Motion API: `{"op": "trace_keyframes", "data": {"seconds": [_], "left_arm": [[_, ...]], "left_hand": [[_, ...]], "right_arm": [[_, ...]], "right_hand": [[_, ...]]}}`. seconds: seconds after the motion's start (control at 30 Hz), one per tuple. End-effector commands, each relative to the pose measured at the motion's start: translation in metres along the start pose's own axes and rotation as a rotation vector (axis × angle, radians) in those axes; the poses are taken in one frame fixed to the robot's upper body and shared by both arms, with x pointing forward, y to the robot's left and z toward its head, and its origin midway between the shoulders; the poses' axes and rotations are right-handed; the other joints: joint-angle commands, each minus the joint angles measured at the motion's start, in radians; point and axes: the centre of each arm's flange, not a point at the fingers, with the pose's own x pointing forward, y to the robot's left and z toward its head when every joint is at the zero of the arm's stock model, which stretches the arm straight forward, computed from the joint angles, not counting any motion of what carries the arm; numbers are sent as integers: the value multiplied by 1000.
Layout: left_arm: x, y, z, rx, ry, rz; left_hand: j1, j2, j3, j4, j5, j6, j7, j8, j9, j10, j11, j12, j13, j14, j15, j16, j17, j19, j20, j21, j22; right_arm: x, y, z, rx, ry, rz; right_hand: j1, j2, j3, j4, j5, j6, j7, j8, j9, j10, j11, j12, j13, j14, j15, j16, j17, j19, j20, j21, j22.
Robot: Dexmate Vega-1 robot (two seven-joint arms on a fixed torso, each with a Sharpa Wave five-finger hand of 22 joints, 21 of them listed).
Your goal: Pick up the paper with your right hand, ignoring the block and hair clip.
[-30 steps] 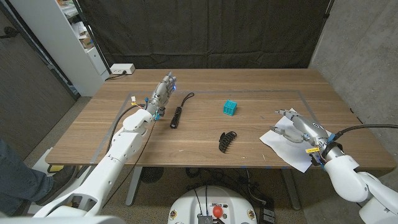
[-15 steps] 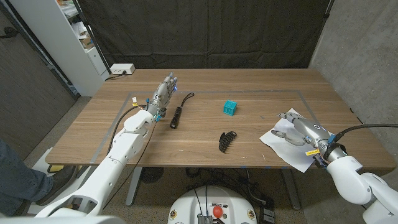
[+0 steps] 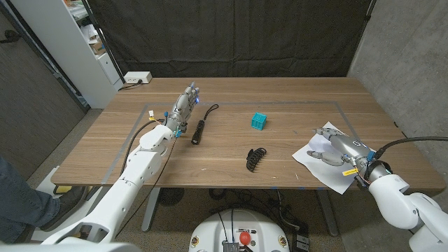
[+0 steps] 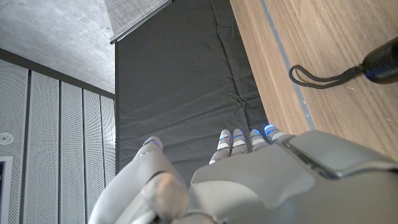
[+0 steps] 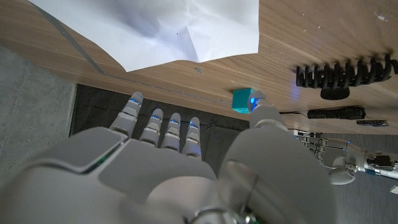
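The white paper (image 3: 323, 166) lies flat at the table's (image 3: 224, 175) right front edge, beneath the right hand (image 3: 334, 148), whose fingers are spread and nothing is held. A flat sheet may be pushed or creased rather than pinched. The hair clip (image 3: 255, 159) and teal block (image 3: 259, 121) lie well apart.

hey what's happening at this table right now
A two-armed robot is going for the white paper at the table's right edge. Its right hand is over the sheet, fingers apart, not yet gripping it. The left hand waits open beside a black flashlight. The teal block and black hair clip lie untouched mid-table.
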Motion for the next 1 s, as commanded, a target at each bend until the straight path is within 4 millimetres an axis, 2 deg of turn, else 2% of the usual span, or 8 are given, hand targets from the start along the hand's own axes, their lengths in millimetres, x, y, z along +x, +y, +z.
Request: {"op": "trace_keyframes", "data": {"seconds": [0.03,0.3,0.47,0.73,0.9,1.0], "left_arm": [[0,1,-2,-4,6,0],[4,1,-2,-3,6,-4],[5,1,-4,-6,10,-6],[7,3,-5,-8,13,-5],[8,3,-4,-7,11,-2],[8,4,-4,-7,13,-2]], "left_hand": [[2,13,1,-4,-1,7,4,4,5,-6,0,-2,2,-7,6,-2,3,-52,6,-1,3],[2,14,1,-4,-1,8,3,4,5,-7,0,-3,2,-8,6,-2,3,-53,8,-1,3],[2,14,0,-5,-1,9,2,4,5,-6,-1,-2,2,-8,7,-2,3,-53,10,-1,3],[2,15,0,-5,-1,9,1,3,5,-7,-3,-3,2,-8,7,-2,3,-55,13,-1,3],[2,16,-1,-6,-2,10,1,3,5,-7,-2,-2,2,-8,7,-2,3,-55,14,-1,3],[2,16,-1,-6,-2,11,2,3,5,-6,-4,-2,2,-9,7,-2,3,-55,14,-1,3]], "right_arm": [[3,0,5,-30,45,62],[4,3,5,-38,73,107],[8,3,5,-52,96,144],[11,2,6,-54,110,160],[12,3,5,-48,121,171],[13,4,4,-52,125,180]], "right_hand": [[16,-2,1,0,11,-42,5,-4,3,-29,1,-5,-1,-22,10,-5,2,-13,3,3,4],[19,-7,-2,3,18,-74,9,-4,2,-50,6,-5,-1,-31,15,-4,2,-16,3,4,5],[21,-13,-8,6,28,-110,21,-4,2,-78,17,-5,-3,-50,32,-6,1,-21,4,5,5],[26,-17,-14,9,38,-157,32,-4,2,-113,34,-7,-5,-65,39,-4,1,-30,5,4,5],[28,-20,-19,10,45,-167,38,1,1,-123,48,-3,-6,-55,70,2,0,-29,3,6,5],[29,-21,-20,10,47,-170,42,2,1,-123,54,-1,-6,-54,75,3,-1,-28,3,7,5]]}}
